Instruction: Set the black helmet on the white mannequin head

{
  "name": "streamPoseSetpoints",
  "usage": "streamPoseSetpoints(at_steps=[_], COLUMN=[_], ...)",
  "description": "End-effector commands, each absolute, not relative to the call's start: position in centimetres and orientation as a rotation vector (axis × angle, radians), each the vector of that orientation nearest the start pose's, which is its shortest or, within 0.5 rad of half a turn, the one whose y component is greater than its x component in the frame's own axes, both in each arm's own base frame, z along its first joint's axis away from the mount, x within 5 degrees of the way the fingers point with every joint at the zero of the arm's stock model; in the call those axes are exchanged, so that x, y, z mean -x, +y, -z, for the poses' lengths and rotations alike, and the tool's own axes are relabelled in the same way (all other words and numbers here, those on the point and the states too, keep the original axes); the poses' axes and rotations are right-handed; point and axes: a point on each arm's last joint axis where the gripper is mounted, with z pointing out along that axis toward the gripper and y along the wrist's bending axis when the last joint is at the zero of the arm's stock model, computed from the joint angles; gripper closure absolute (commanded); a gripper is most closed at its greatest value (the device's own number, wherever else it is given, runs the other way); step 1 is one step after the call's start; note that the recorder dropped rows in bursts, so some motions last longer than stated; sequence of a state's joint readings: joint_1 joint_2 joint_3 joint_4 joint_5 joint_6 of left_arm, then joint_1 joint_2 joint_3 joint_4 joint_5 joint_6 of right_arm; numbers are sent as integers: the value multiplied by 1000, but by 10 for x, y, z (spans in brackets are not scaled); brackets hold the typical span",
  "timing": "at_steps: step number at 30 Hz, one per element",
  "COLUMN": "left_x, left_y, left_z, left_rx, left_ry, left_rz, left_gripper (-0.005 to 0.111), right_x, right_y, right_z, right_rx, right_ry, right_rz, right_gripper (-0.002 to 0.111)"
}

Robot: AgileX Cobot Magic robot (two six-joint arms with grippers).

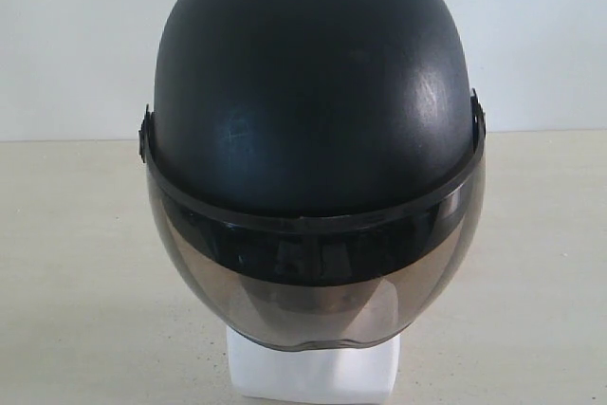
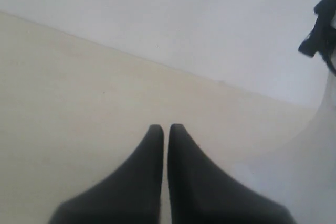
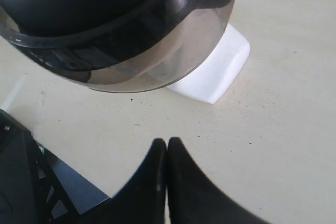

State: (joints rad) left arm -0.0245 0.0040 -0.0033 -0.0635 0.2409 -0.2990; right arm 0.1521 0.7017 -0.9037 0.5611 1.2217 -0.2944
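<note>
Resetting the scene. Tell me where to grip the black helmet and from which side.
Probably the lower side rims of the black helmet, near the visor pivots, coming in from both sides. It is smooth on top and too wide to pinch, and the tinted visor covers the front of the white mannequin head.

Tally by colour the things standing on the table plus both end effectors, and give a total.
Black: 3 (black helmet, left end effector, right end effector)
White: 1 (white mannequin head, under the helmet)
Total: 4
</note>
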Motion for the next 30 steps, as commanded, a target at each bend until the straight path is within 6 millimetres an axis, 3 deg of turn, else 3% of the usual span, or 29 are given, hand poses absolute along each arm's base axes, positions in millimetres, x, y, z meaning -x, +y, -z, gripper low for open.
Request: streamPoseSetpoints(at_steps=[1, 30], left_x=[-54, -54], left_y=[-3, -3], left_z=[-186, -186], left_rx=[111, 128], left_ry=[1785, 1778], left_rz=[146, 169], left_gripper=[102, 102], right_x=[-85, -85], right_y=[59, 59], right_z=[-366, -366], right_rx=[505, 505], right_ry=[2341, 2341], right_rz=[-675, -675], right_gripper=[108, 108])
